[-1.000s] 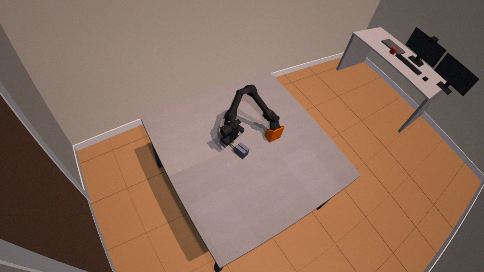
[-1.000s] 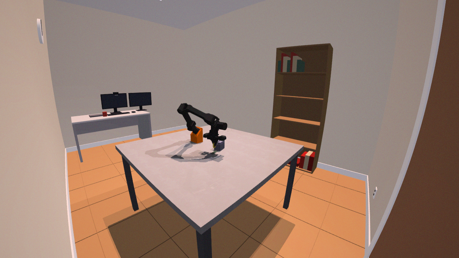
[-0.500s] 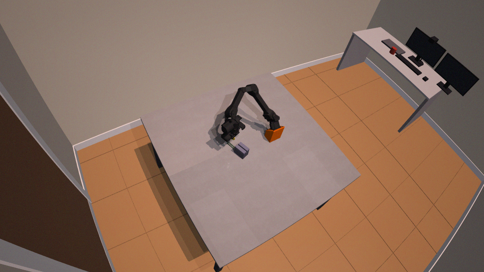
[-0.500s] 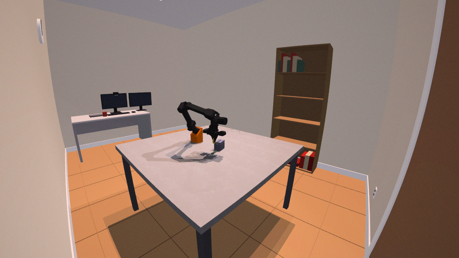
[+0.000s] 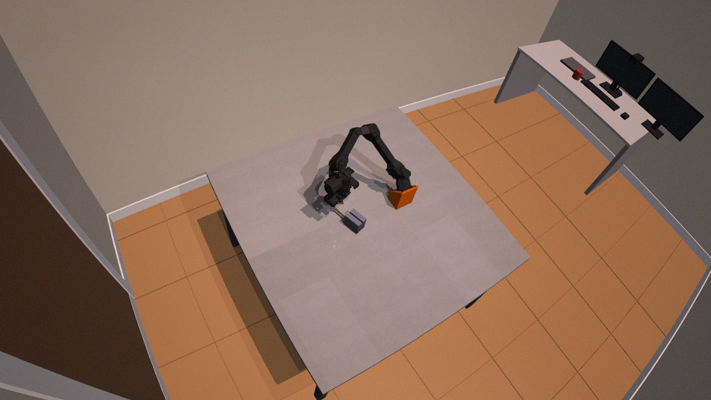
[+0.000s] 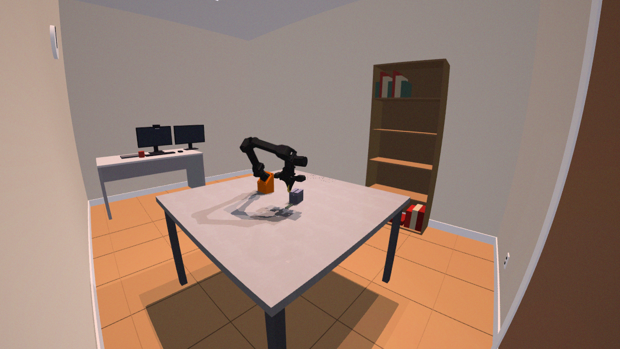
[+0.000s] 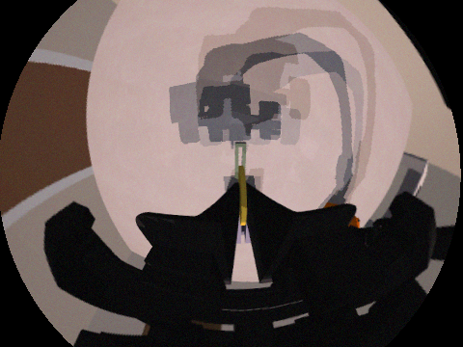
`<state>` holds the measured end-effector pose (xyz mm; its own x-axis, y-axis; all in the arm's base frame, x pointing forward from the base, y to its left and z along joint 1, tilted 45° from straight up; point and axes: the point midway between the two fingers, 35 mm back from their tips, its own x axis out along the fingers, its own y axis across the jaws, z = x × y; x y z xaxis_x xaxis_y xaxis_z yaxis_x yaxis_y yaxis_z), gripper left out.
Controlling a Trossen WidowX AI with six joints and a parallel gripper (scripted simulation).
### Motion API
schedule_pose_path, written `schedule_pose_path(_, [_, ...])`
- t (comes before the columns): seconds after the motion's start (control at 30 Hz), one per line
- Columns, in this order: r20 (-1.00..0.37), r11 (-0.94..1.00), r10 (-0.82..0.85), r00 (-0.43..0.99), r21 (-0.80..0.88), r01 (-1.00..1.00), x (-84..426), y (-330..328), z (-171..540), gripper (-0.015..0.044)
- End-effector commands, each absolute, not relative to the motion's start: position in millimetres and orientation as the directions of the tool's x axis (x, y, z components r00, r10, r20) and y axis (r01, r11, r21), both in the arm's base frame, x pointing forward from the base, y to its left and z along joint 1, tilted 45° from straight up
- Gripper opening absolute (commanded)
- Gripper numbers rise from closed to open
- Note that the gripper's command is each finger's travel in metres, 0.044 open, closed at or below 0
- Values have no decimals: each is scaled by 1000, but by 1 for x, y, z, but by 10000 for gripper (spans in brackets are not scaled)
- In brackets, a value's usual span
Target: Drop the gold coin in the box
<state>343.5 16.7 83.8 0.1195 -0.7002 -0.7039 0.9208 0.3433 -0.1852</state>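
My gripper (image 7: 240, 186) is shut on the gold coin (image 7: 242, 202) (image 6: 288, 189) (image 5: 341, 202), which stands edge-on between the fingertips, above the table. The green holder (image 7: 236, 156) (image 5: 339, 213) (image 6: 289, 205) lies on the table below it, empty. The grey box (image 5: 354, 221) (image 6: 296, 196) stands right beside the holder, with the dark slot in its lid facing up. In the wrist view only a little of the box shows between the fingers, beyond the coin.
The arm's orange base (image 5: 402, 197) (image 6: 265, 182) stands on the grey table (image 5: 387, 298) (image 6: 277, 269), near the box. A desk (image 5: 571, 81) (image 6: 147, 161) with monitors and a bookcase (image 6: 442, 130) stand away from the table.
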Motion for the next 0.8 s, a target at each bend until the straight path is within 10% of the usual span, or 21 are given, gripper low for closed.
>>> schedule_pose_path(0.0, [-707,352,-698,115,-198,915,342,21,79,0])
schedule_pose_path(0.77, [-715,361,-691,112,-207,909,319,57,41,0])
